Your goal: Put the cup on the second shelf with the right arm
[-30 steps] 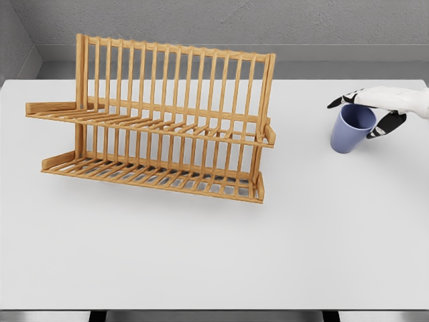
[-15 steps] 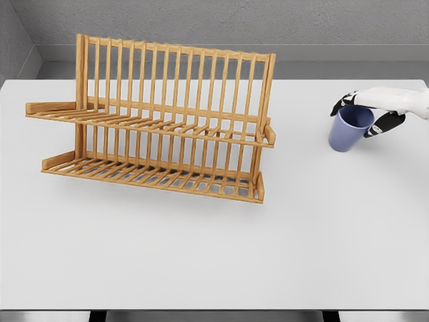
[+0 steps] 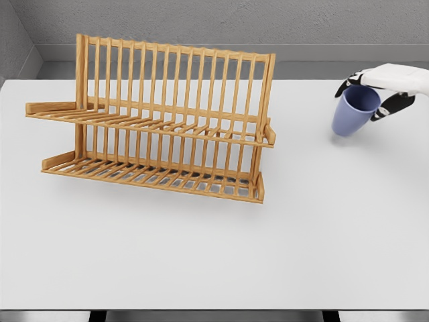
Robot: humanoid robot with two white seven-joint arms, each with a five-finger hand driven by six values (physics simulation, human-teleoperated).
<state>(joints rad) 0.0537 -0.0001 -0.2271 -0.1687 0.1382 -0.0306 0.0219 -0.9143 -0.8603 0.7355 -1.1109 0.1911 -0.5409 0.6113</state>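
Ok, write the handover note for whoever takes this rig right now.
Right hand: shut on the cup at its rim, at the table's far right. The cup hangs tilted, lifted just clear of the table.
Left hand: not in view.
Rack: stands left of centre, both shelves bare.
Done: cup grasped and picked up.
Left: carry it left to the rack, set it on the second shelf, let go.
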